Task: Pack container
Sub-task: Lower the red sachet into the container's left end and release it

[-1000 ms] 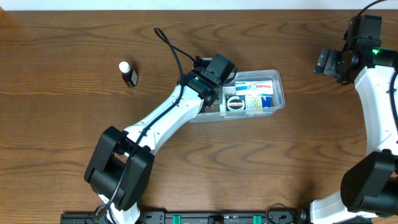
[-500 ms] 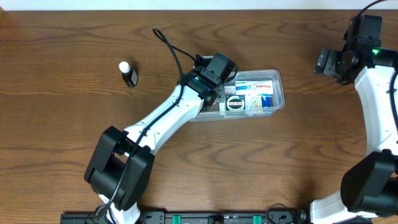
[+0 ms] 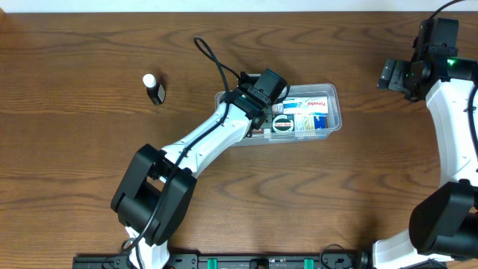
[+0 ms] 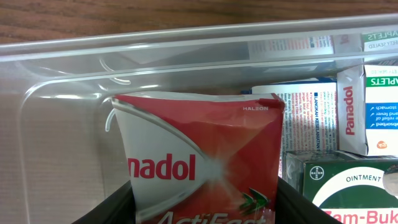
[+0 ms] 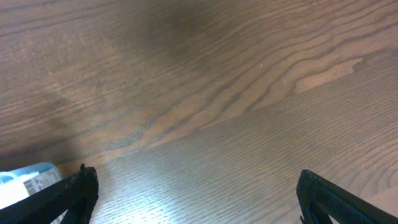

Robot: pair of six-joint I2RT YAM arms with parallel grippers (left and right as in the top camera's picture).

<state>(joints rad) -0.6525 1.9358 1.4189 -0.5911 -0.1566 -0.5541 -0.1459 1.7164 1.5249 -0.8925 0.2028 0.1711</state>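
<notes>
The counter point(image 3: 75, 149) and everything lying on it look unmoved over the last second; the change is in the left arm point(image 3: 202, 142). Its shoulder end sits a little further forward than a second ago, its cable has swung over, and its wrist has pushed slightly deeper over the left end of the container point(image 3: 336, 112). The right arm point(image 3: 448, 112) has not budged at the far right edge, and its hand point(image 5: 199, 196) is spread wide with only bare wood between the fingers. The container itself has stayed near the middle of the counter, its right half already filled. The wrist view shows the left hand point(image 4: 205, 214) clenched on a red Panadol pack point(image 4: 199, 162), one dark finger on either side of it. The pack is inside the container walls, over the bare left part of the floor. Just to its right are a white Panadol box point(image 4: 373, 112) and a green ointment box point(image 4: 348, 180). By my reading the pack is nearly placed and only needs setting down and letting go. A small bottle point(image 3: 154, 90) stands well apart to the left, not yet packed.
</notes>
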